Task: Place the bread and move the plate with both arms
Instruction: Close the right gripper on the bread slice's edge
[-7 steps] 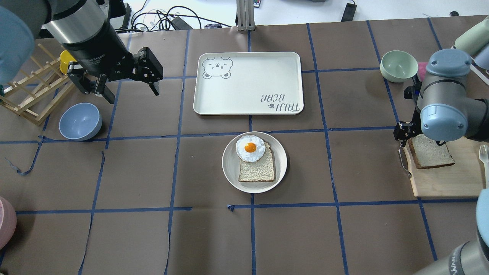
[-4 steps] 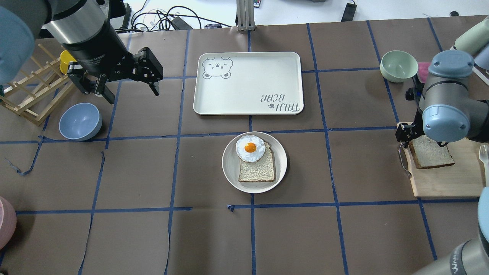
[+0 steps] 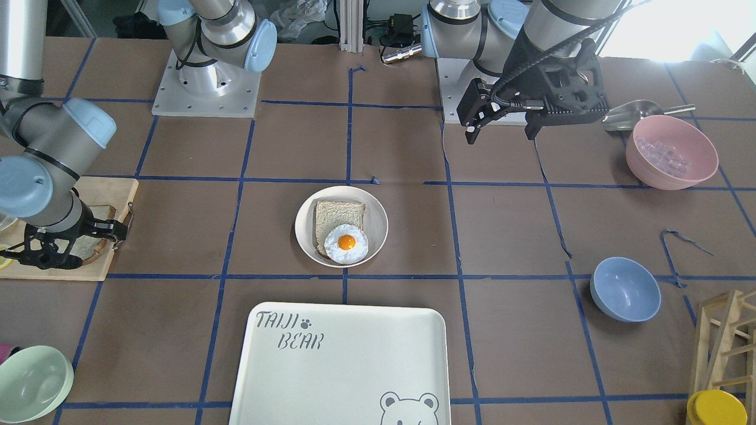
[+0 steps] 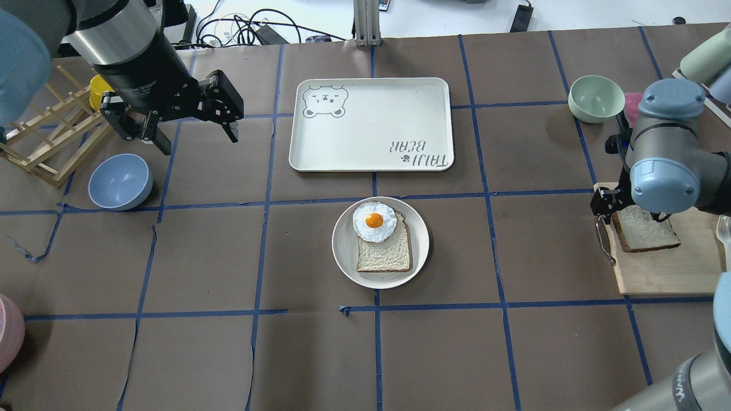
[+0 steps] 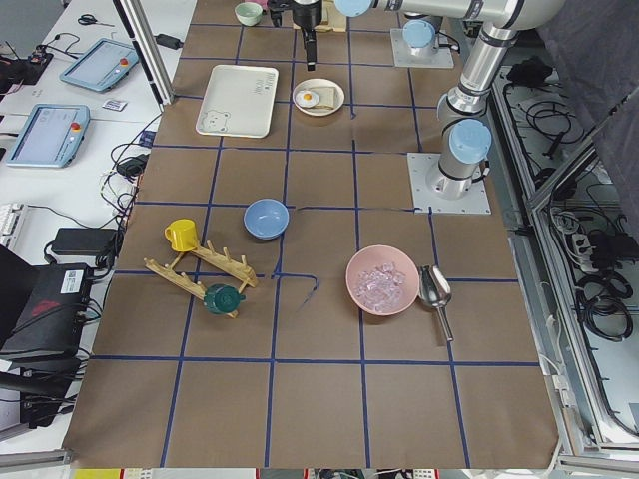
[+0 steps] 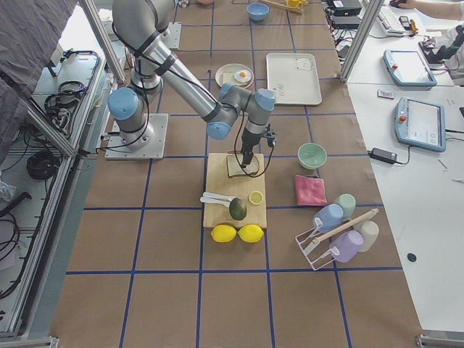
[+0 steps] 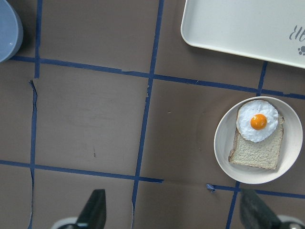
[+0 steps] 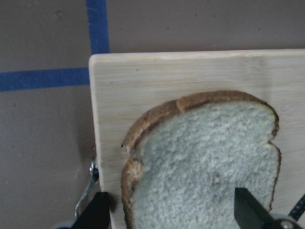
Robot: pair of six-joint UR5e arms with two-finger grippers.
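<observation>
Now, left gripper (image 4: 197, 141) unmoved at ten o'clock, jaws wide apart, plate (image 4: 342, 251) unchanged at centre under egg-topped slice (image 4: 388, 257), right gripper (image 8: 172, 212) at three o'clock, shifted slightly, jaws apart astride the bread (image 8: 205, 157) on the wooden board (image 4: 662, 274).

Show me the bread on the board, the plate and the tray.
bread (image 4: 648, 233), overhead view, middle of its visible crumb.
plate (image 4: 344, 246), overhead view, bare left side inside the rim.
tray (image 4: 371, 123), overhead view, its bare middle.
</observation>
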